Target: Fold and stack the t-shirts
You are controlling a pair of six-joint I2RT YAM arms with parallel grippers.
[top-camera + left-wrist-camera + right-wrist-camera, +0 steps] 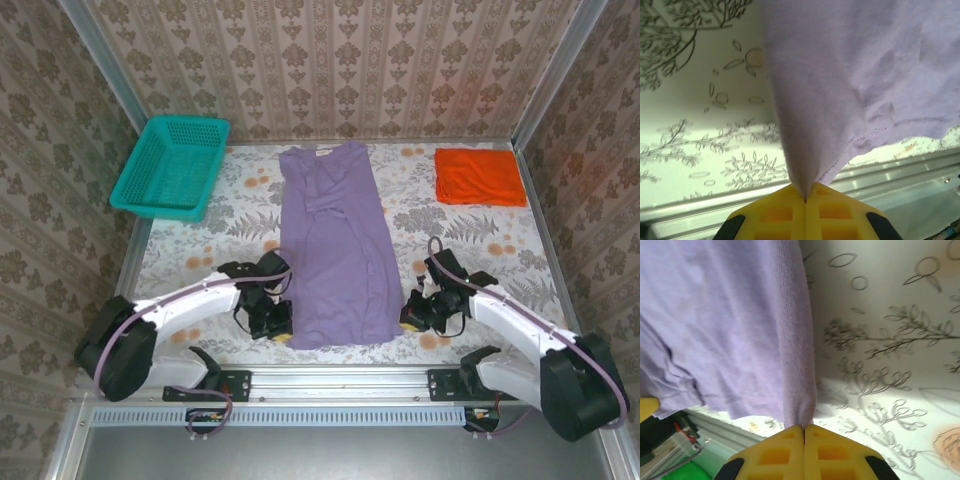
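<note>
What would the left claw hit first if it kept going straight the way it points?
The lavender t-shirt: the left claw is shut on its edge, so more of that cloth seems to lie directly ahead.

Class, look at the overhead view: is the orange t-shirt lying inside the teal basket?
No, the folded orange t-shirt lies at the far right, well apart from the teal basket at the far left.

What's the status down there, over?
Left gripper shut on purple t-shirt hem corner. Right gripper shut on opposite corner. Orange t-shirt folded, far right. Teal basket aside.
</note>
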